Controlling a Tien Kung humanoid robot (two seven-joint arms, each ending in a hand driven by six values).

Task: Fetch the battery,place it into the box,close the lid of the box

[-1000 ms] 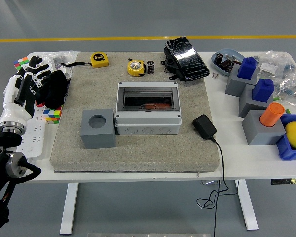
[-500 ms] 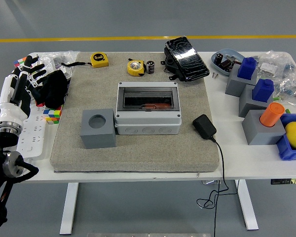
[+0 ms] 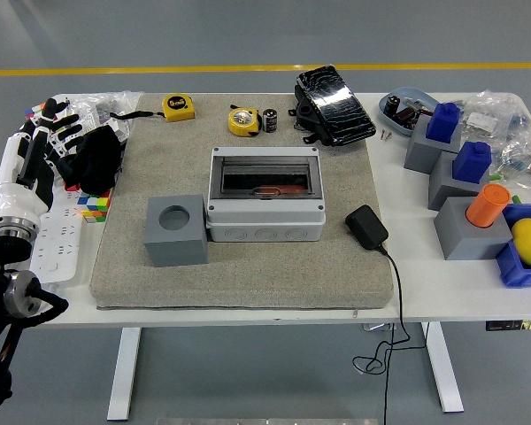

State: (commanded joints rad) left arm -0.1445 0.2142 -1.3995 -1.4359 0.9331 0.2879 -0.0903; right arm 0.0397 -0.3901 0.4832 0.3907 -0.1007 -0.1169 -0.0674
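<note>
Nearest the camera, the grey felt mat (image 3: 248,257) covers the middle of the white worktop (image 3: 442,301). On it, a grey cube (image 3: 175,230) with a round hole on top touches the left end of the grey box (image 3: 265,205). At the box's 3 o'clock lies a black power adapter (image 3: 366,226), its cord trailing over the near edge.

Out at 9 o'clock, the left hand (image 3: 37,159) hovers over the worktop's left edge, fingers spread and holding nothing — just beside a black cloth (image 3: 97,159).

The box's transparent lid looks closed over something reddish inside.

Further back, at the box's 12 o'clock, the battery (image 3: 270,120) — a small dark cylinder — stands beside a yellow tape measure (image 3: 243,120). A second tape measure (image 3: 178,107) sits at 11 o'clock, a black case (image 3: 334,104) at 1 o'clock.
</note>
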